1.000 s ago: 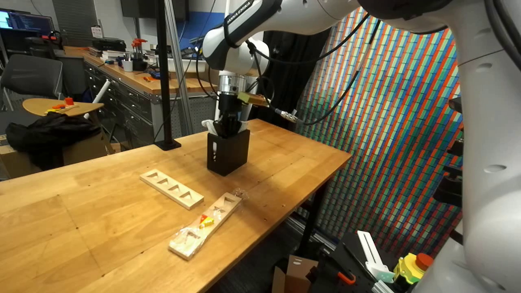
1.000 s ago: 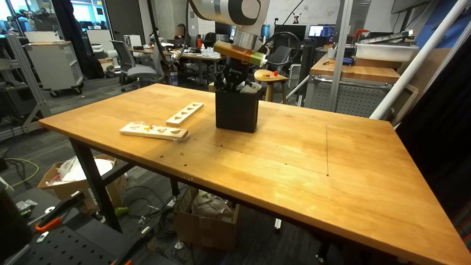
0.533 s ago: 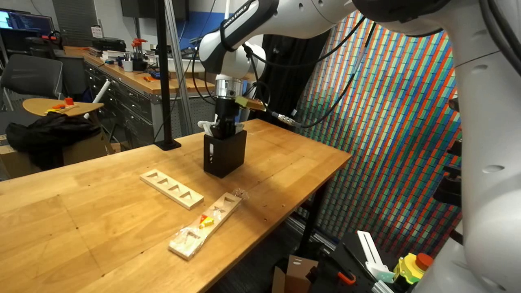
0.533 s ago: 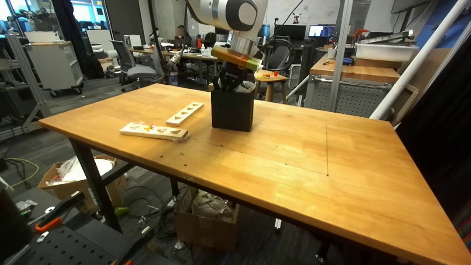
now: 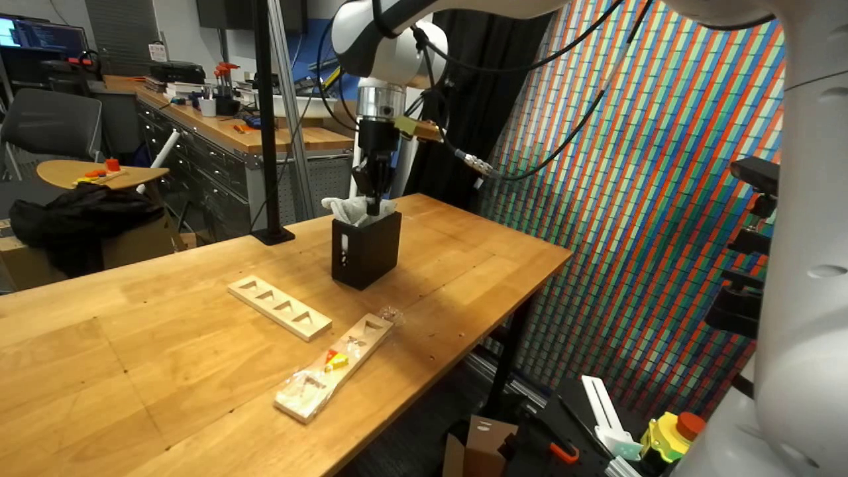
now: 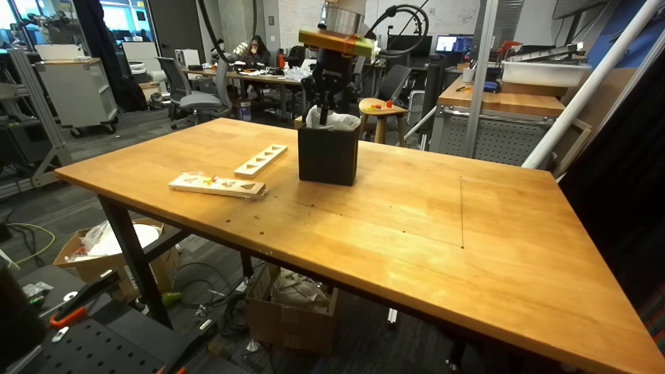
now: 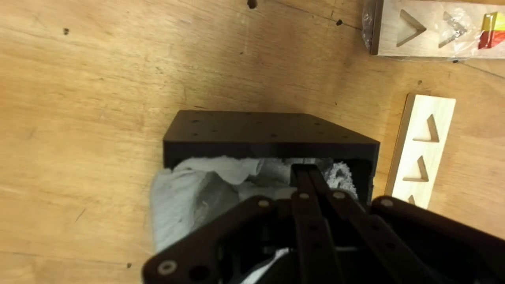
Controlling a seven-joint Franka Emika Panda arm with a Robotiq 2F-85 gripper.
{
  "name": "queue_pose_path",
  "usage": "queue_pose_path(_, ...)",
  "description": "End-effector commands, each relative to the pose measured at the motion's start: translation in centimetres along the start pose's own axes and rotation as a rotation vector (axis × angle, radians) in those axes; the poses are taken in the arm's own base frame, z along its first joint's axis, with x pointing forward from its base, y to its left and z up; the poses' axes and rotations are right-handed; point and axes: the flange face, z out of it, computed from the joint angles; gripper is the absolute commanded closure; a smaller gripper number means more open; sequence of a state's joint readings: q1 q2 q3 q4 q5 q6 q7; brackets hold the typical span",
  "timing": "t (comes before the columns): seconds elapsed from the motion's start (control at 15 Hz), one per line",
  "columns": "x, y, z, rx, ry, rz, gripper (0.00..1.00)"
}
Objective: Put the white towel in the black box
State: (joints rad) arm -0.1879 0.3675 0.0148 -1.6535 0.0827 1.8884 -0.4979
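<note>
Arm (image 5: 411, 59) arching over table (image 5: 218, 371), wrist (image 5: 381, 103) pointing nearly straight down. Gripper (image 7: 304, 167) hanging above black box (image 5: 366, 255), fingers pressed together, tips standing among folds of white towel (image 5: 351, 209) at box's mouth. One towel, sitting in one box, bulging above rim and past one edge. Two wooden strips (image 5: 273, 302) lying near box: one showing four triangular recesses, one lying in clear plastic (image 5: 391, 316).

Black box (image 5: 368, 253), two wooden strips (image 5: 273, 301) — the table (image 5: 199, 351) bears them.

In an exterior view, a wooden strip (image 5: 274, 301) is seen at eight o'clock. At seven, another strip (image 5: 329, 375) is film-wrapped.
</note>
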Motion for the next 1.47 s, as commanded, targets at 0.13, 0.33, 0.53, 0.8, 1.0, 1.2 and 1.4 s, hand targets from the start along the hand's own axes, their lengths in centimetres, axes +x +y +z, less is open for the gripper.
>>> queue_pose_path(0.13,0.3,-2.5,-6.1,-0.093,0.004,-0.096,0.95)
queue_pose_path(0.33,1.6,-3.9,-7.0,-0.103,0.000,-0.155,0.96)
queue_pose_path(0.53,2.6,-4.6,-7.6,-0.105,0.000,-0.205,0.95)
queue_pose_path(0.8,4.1,-4.4,-8.0,-0.106,-0.012,-0.261,0.96)
queue_pose_path(1.0,5.3,-4.4,-8.0,-0.102,-0.034,-0.309,0.95)
queue_pose_path(1.2,6.6,-4.6,-7.5,-0.100,-0.067,-0.355,0.96)
queue_pose_path(1.4,7.8,-4.8,-6.9,-0.104,-0.100,-0.395,0.96)
